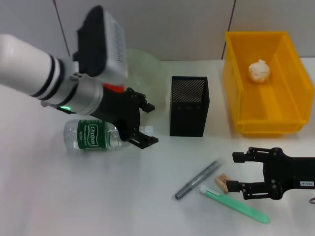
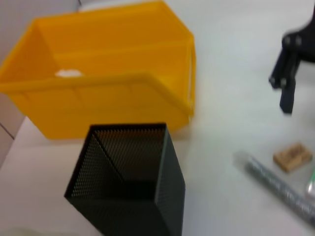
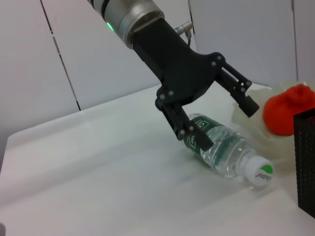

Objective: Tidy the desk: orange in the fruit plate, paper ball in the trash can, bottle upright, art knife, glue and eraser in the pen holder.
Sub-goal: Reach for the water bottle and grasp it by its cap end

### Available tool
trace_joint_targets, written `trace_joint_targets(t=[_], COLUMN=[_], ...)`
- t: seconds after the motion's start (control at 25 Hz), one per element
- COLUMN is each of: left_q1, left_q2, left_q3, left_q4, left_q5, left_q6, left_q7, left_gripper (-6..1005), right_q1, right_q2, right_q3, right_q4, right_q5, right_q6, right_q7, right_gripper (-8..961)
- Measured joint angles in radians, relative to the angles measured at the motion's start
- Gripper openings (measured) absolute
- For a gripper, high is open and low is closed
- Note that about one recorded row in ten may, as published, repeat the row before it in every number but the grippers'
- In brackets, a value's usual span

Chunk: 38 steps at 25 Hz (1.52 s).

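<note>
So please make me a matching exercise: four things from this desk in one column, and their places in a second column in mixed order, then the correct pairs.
Things:
1. paper ball
2. bottle
3. orange
4. eraser

Places:
A. lying on its side on the table, under the open left hand
B. in the fruit plate
C. inside the trash can
D. on the table between the art knife and the open right hand

Pairs: 1-C, 2-A, 3-B, 4-D

Black pen holder [image 2: 129, 182] before yellow trash can [image 2: 108, 93]; eraser [image 2: 292, 157] beside art knife [image 2: 275, 181], right gripper [image 2: 285, 81] beyond.
</note>
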Motion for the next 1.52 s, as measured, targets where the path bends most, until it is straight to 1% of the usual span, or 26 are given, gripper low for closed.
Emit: trace_joint_targets(t=[0.12, 0.16, 0.24, 0.28, 0.4, 0.44, 0.84, 0.92, 1.52], left_q1=[-0.010, -0.010, -0.031, -0.031, -0.038, -0.040, -0.044, -0.046, -0.062], left_q2=[-0.002, -0.002, -0.006, -0.006, -0.006, -0.006, -0.008, -0.008, -0.008], left_q3=[0.060, 0.060, 0.161, 0.161, 0.208, 0.254, 0.304, 0.320, 0.366], left_q4=[0.029, 0.029, 0.046, 0.046, 0.047, 0.044, 0.009, -0.016, -0.078], left_q5=[0.064, 0.064, 0.162, 0.162, 0.184, 0.195, 0.198, 0.195, 0.202], left_q6=[-0.011, -0.011, -0.030, -0.030, -0.044, -0.081, -0.153, -0.176, -0.255], left_q7=[-0.048, -0.048, -0.131, -0.131, -0.157, -0.170, -0.174, -0.174, -0.186], left_gripper=[808, 807, 806, 806, 804, 804, 799, 798, 790], right_q1=[0.001, 0.002, 0.002, 0.002, 0.002, 0.002, 0.001, 0.002, 0.007], right_q2=[-0.002, -0.002, -0.002, -0.002, -0.003, -0.003, -0.002, 0.000, 0.003], right_q3=[0.001, 0.001, 0.001, 0.001, 0.001, 0.001, 0.001, 0.001, 0.001], right_q4=[-0.001, -0.001, -0.003, -0.003, -0.005, -0.005, -0.009, -0.009, -0.009], right_q5=[0.000, 0.000, 0.000, 0.000, 0.000, 0.000, 0.000, 0.000, 0.002], right_q6=[0.000, 0.000, 0.000, 0.000, 0.000, 0.000, -0.001, -0.001, -0.001], right_q7=[0.012, 0.016, 0.023, 0.023, 0.025, 0.027, 0.041, 0.041, 0.042], right_gripper=[822, 822, 822, 822, 822, 822, 820, 820, 820])
